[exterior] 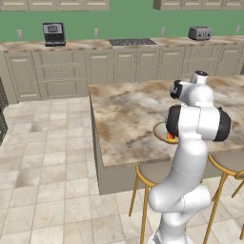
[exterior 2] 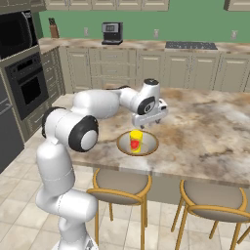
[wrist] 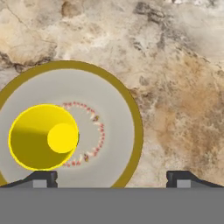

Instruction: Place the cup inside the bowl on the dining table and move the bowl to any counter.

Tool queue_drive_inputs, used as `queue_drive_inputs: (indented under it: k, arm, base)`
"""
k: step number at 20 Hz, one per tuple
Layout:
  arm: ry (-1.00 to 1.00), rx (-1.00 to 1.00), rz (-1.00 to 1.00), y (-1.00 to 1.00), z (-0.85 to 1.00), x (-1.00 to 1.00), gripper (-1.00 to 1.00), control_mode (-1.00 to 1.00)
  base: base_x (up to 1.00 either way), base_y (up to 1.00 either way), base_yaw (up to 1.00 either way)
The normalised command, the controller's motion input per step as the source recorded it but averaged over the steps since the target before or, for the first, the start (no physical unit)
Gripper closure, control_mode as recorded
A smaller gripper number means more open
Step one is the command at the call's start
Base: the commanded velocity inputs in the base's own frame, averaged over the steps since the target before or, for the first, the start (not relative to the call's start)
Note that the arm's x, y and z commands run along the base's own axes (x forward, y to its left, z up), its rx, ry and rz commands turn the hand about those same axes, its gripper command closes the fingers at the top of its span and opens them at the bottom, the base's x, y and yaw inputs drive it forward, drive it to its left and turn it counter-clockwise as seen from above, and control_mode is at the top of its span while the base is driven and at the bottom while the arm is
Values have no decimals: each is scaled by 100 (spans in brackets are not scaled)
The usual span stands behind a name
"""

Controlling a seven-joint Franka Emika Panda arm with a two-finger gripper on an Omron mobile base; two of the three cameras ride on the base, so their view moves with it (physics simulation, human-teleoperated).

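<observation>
The yellow cup (exterior 2: 135,140) with its red mark stands upright inside the bowl (exterior 2: 152,146), near the front edge of the dining table (exterior 2: 205,132). My gripper (exterior 2: 148,122) hovers open just above and behind the bowl, holding nothing. Looking down in the hand view, the cup (wrist: 43,138) sits left of centre in the tan-rimmed bowl (wrist: 131,113), and my gripper (wrist: 111,179) is spread wide, its left fingertip (wrist: 41,178) over the bowl and the right one over bare table (wrist: 175,87). In the left base view my arm hides most of the bowl (exterior: 159,130).
Two round stools (exterior 2: 119,183) (exterior 2: 215,197) stand tucked under the table's near edge. The counter (exterior 2: 146,46) runs along the back wall with a coffee machine (exterior 2: 112,33), a cooktop (exterior: 132,42) and a toaster (exterior: 199,33). A wall oven (exterior 2: 29,83) stands at the left.
</observation>
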Motion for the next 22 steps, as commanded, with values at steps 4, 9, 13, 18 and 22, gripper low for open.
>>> queue_drive_inputs:
  k: [4, 9, 13, 18, 22]
  arm:
    - [0, 0, -26, 0, 0, -5, -100, -100]
    - [0, 6, -24, -9, 0, -18, -100, -100]
    - [0, 24, -23, -41, 0, -13, -100, -100]
    - [0, 29, -23, -50, -7, -5, -100, -100]
    - [0, 23, -22, -39, -9, 0, -100, -100]
  base:
    - [0, 0, 0]
    - [0, 0, 0]
    - [0, 0, 0]
    - [0, 0, 0]
    - [0, 0, 0]
